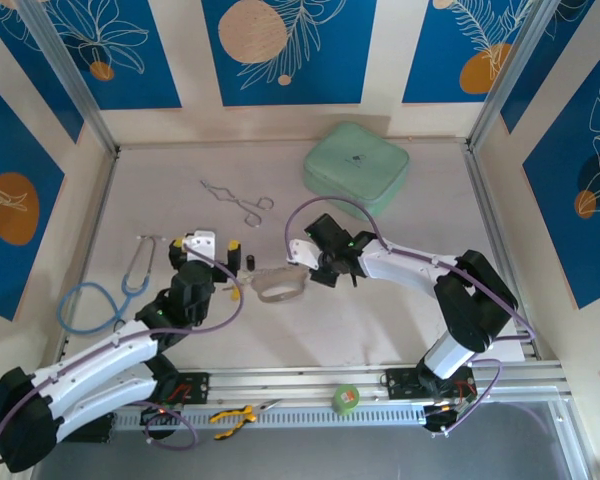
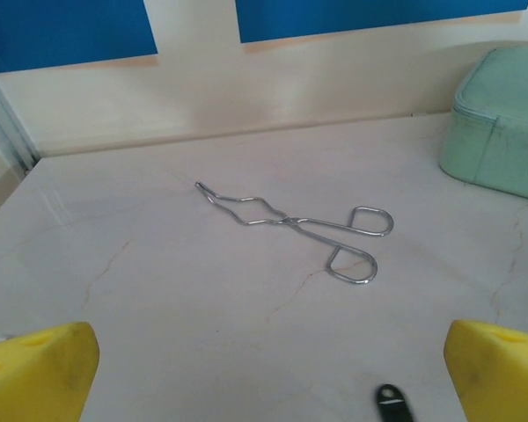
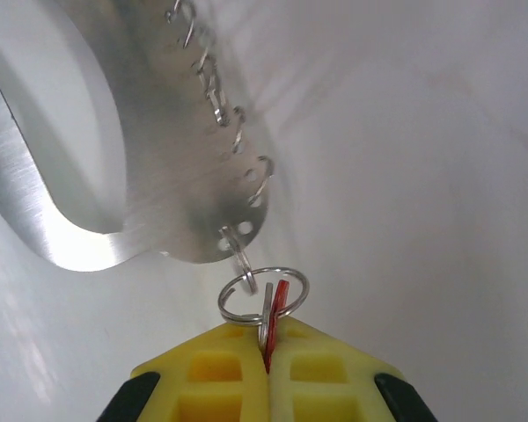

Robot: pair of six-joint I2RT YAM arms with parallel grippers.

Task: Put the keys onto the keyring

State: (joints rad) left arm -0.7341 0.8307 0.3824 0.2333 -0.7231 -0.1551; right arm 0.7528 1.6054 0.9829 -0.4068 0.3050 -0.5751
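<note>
Red-tagged key (image 3: 278, 304); silver keyring (image 3: 154, 176); mint-green case (image 1: 356, 165)

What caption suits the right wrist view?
Right gripper shut on the red-tagged silver key, its split ring at a hook on the brushed silvery keyring.

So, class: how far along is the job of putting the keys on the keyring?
Done: no tagged key plainly hangs on the keyring yet. In hand: the right pincer is shut on the red-tagged key, held at one of the keyring's hooks; hooked or not, I cannot tell. Left: the black-tagged key lies on the table before the open left pincer.
</note>
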